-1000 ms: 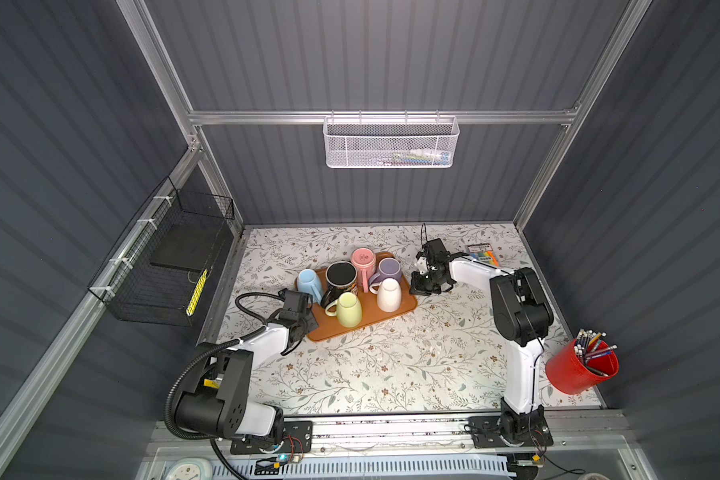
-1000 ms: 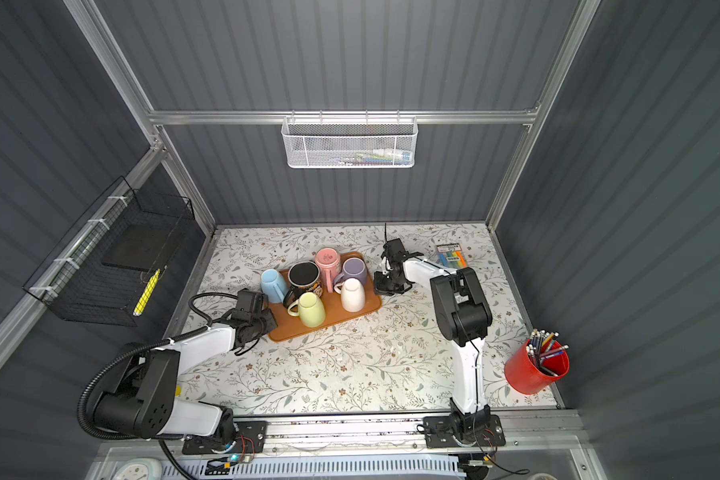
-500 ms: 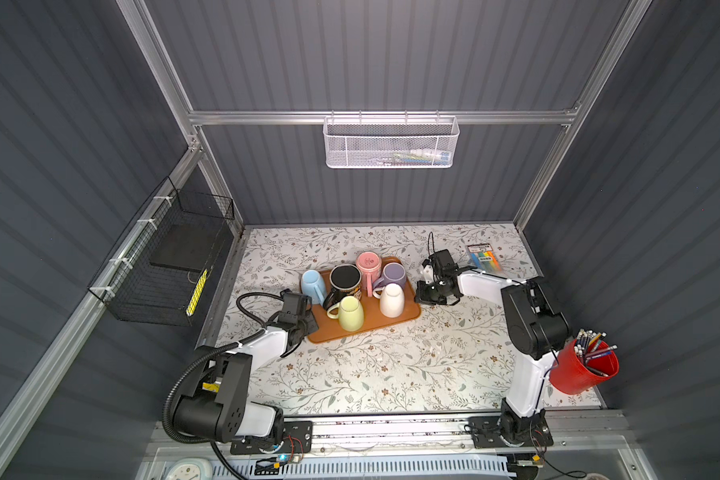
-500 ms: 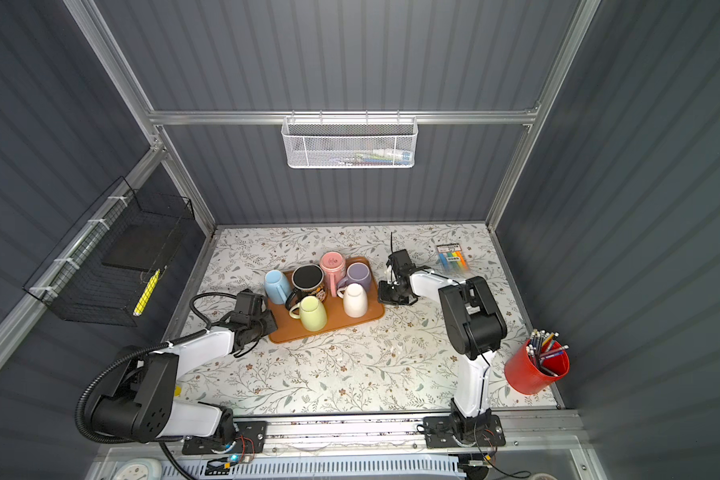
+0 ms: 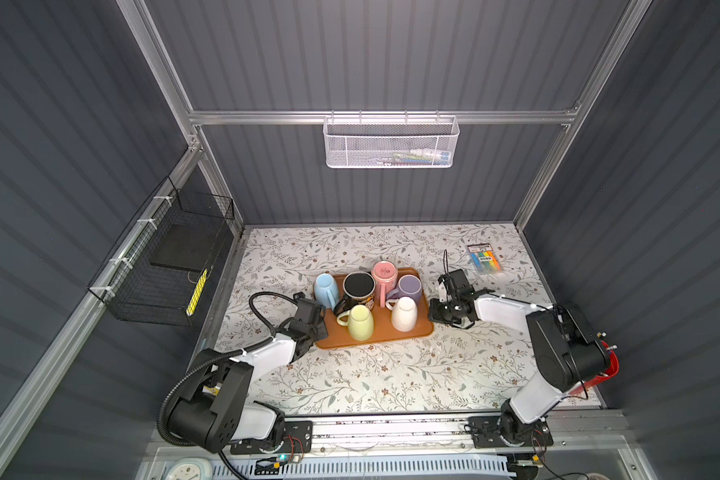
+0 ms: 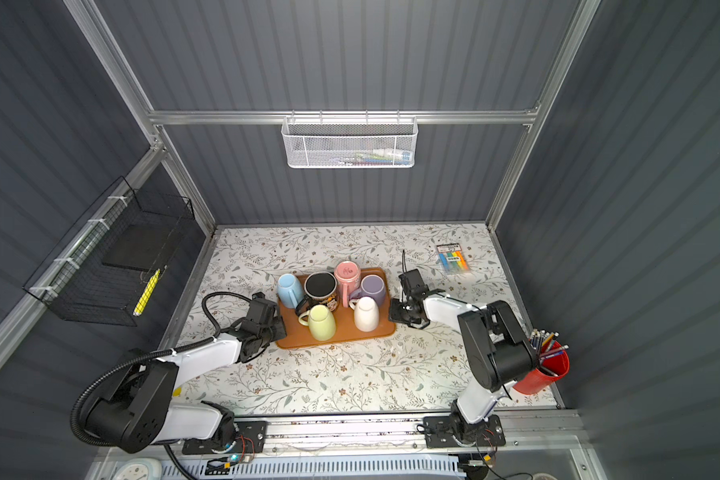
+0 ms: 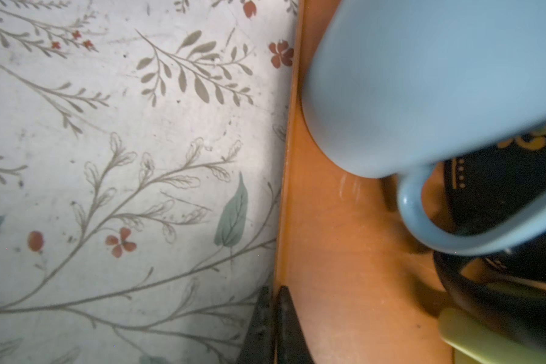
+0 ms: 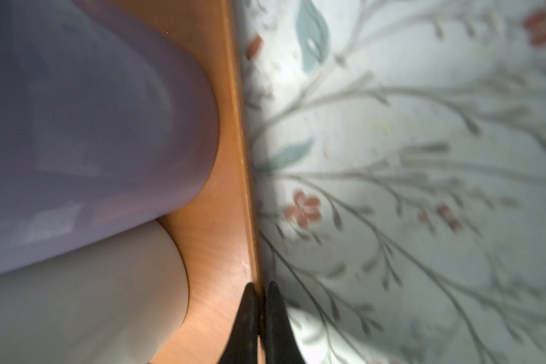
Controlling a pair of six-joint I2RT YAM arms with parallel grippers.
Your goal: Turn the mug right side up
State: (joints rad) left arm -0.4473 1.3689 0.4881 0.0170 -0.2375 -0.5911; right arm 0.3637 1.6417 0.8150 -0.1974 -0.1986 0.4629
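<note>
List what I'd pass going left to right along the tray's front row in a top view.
Black wire basket → left gripper → yellow-green mug → white mug → right gripper → marker pack → red pen cup.

tray [image 5: 385, 338] | slid frontward and right | left end effector [image 7: 273, 302], right end effector [image 8: 261, 294] followed

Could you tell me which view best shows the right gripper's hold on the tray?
The right wrist view: the right gripper pinches the tray rim, a fingertip either side. Both top views show it small, contact hidden. The left wrist view misses it.
</note>
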